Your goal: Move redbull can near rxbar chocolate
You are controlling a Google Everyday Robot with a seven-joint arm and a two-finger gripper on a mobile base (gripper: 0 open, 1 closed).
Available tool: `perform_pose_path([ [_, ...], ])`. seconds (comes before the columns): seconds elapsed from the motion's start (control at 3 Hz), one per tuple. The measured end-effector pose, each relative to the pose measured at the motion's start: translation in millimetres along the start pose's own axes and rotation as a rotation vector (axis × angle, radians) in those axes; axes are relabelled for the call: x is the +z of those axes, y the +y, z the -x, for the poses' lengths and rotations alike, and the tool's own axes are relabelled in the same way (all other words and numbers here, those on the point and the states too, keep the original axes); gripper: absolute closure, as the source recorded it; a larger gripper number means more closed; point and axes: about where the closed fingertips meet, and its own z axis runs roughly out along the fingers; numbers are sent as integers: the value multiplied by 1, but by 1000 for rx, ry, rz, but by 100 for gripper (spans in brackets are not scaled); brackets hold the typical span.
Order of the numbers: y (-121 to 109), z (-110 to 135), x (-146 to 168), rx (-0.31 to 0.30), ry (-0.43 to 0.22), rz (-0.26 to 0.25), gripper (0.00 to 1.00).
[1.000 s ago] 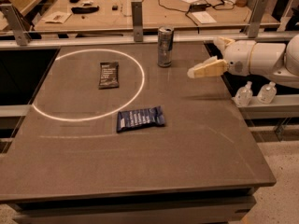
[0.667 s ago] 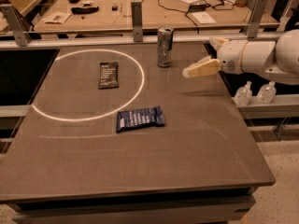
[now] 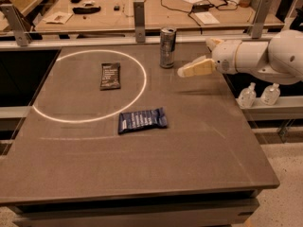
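Note:
The redbull can (image 3: 167, 47) stands upright near the far edge of the dark table (image 3: 208, 145). The rxbar chocolate (image 3: 110, 75), a small dark wrapper with white print at its far end, lies flat to the can's left, inside a white ring on the table. My gripper (image 3: 195, 57) comes in from the right on a white arm, just right of the can and apart from it. Its cream fingers (image 3: 196, 68) are spread open and hold nothing.
A larger blue wrapper with white text (image 3: 142, 120) lies mid-table, nearer than the rxbar. Two small clear bottles (image 3: 258, 95) stand on a ledge right of the table. Metal posts (image 3: 138, 14) and a rail run behind the can, with a cluttered bench beyond.
My gripper has moved left toward the can and now sits close beside it. The can and both wrappers have not moved.

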Motion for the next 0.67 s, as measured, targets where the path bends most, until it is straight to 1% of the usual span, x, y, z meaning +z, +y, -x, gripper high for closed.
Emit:
perform_pose_path([
  [0.67,-6,25,46,39,-24,-37,0],
])
